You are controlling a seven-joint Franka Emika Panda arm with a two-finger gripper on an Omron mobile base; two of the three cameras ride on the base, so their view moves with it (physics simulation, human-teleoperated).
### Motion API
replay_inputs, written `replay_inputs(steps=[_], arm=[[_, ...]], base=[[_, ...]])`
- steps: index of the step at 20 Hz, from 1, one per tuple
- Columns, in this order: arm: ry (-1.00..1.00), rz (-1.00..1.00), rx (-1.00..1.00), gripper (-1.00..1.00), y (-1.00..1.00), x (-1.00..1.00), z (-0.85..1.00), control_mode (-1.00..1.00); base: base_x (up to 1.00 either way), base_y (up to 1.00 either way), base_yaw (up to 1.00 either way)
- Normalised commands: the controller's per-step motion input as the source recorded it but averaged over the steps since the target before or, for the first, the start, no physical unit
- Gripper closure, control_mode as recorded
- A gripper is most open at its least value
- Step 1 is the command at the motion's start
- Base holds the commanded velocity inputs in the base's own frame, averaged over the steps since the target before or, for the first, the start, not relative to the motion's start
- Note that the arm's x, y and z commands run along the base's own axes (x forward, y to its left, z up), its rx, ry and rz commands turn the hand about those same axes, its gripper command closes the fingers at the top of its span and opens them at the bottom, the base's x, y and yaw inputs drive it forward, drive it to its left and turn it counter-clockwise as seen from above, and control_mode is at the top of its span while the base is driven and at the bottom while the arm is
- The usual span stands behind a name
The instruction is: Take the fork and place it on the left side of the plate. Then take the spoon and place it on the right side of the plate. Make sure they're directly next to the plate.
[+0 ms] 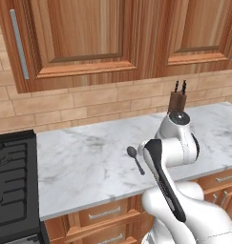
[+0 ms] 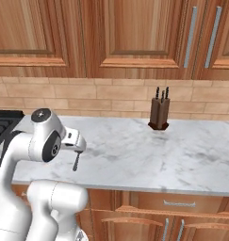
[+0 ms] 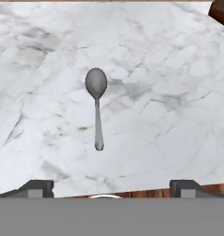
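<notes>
- Claw (image 3: 111, 186): released, jaws spread wide w/ nothing between; two small dark finger tips (image 3: 37, 186) sit at the bottom of the hand view, above the worktop's front edge, spoon lying out ahead of them & apart from them.
- Cabinets (image 1: 84, 33): warm brown wood, raised rectangular panels, long grey bar handles; run across the wall up top.
- Worktop (image 1: 89, 176): flat white marble slab w/ grey veining, smooth, straight front edge; wood drawers w/ metal pulls below.
- Backsplash (image 1: 65, 102): tan rectangular tiles in brick pattern, matte.
- Stove (image 1: 12, 186): black, grid-like grates, touching worktop's left end in left base view.
- Knife block (image 2: 159, 113): dark brown wood, chunky & upright, dark handles sticking out the top; at the back of the worktop by the tiles, well apart from spoon.
- Spoon (image 3: 97, 103): all grey metal, oval bowl, thin tapering handle; flat on the marble nr front edge, bowl toward the wall, handle toward the robot.
</notes>
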Motion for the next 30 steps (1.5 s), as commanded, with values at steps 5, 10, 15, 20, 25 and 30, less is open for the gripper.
replay_inputs(steps=[5,10,15,20,25,30], arm=[[0.13,0.12,0.00,-1.00,-0.01,0.50,-0.96,-1.00],[0.08,0.09,0.01,-1.00,0.05,0.25,-0.66,-1.00],[0.11,-0.01,-0.01,-1.00,0.38,0.53,-0.13,-1.00],[0.06,0.00,-0.05,-1.00,0.38,0.36,-0.56,-1.00],[0.00,-0.05,-0.02,-1.00,-0.05,0.23,-0.28,-1.00],[0.00,-0.06,-0.01,-1.00,-0.14,0.19,-0.23,-1.00]], base=[[0.00,0.00,0.00],[0.00,0.00,0.00],[0.00,0.00,0.00],[0.00,0.00,0.00],[0.00,0.00,0.00],[0.00,0.00,0.00]])
